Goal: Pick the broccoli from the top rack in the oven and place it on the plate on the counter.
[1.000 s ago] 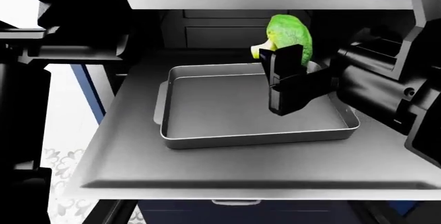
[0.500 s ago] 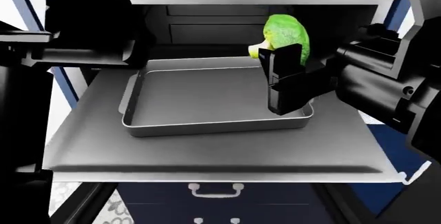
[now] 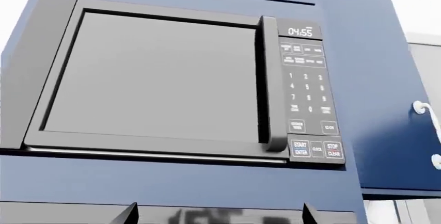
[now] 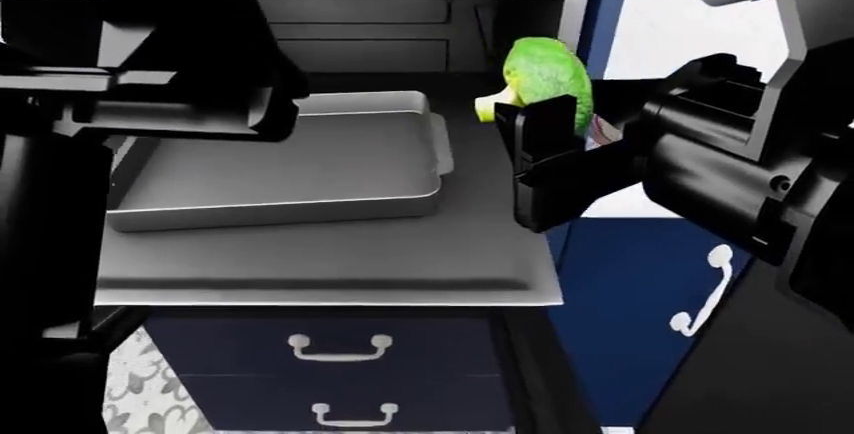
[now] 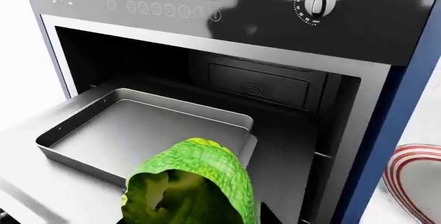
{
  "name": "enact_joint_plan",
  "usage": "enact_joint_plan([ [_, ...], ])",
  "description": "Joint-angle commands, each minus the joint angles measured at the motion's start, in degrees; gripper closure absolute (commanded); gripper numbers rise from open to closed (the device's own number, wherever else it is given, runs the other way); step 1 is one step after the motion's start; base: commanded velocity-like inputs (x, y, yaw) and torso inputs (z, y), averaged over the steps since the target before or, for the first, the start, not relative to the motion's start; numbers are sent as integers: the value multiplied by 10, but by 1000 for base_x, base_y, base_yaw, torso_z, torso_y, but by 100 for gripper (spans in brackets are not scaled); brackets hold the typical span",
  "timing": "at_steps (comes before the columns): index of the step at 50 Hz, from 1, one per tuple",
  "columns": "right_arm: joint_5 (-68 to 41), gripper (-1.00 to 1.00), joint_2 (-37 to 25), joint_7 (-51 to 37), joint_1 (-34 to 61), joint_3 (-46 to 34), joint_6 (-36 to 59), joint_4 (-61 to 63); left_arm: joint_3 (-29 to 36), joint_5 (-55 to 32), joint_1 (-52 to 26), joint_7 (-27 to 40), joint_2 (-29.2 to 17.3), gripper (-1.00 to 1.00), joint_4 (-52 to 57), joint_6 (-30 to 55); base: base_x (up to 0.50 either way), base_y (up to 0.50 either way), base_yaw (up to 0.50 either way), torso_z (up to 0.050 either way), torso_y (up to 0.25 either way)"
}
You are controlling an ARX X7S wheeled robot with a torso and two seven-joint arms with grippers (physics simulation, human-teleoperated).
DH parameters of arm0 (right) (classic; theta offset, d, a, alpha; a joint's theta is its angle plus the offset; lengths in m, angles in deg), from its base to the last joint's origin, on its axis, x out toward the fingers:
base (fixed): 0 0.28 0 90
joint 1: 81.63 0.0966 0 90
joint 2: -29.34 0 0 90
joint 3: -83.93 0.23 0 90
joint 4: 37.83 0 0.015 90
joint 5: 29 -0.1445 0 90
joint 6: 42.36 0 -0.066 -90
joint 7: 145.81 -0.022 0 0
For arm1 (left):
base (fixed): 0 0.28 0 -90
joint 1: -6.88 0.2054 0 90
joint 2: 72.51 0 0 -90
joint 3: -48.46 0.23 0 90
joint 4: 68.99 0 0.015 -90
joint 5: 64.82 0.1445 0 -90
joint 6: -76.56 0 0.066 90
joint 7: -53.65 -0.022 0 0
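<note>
The baking tray (image 4: 280, 169) and top rack (image 4: 334, 264) look like smooth matt grey metal, the oven (image 5: 227, 7) front is glossy black, and the broccoli (image 5: 193, 188) is bumpy.

Both arms are rendered in matte black, with blocky, angular housings. On the right arm (image 4: 747, 169), at three o'clock in the head view, a small round screw is seen on the wrist housing, and a pale grey cylindrical link is set above it at one o'clock. The right gripper (image 4: 547, 154) is formed of flat black rectangular fingers (image 4: 538, 169). The left arm (image 4: 120, 84), at nine o'clock, is shown as stacked black slabs with grey-lit edges.
</note>
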Motion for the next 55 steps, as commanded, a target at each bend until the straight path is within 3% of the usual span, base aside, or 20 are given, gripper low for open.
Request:
enact_joint_plan([
  [1,13,100,0,10,-3,4,5,4,9,3,-2,3,-1,-100,2,-5,-84,-500,0,0,0],
  [55,26,100,1,26,-7,-3,0,7,40,13,-12,7,-15,-100,-2,-33,-2,-500,0,0,0],
])
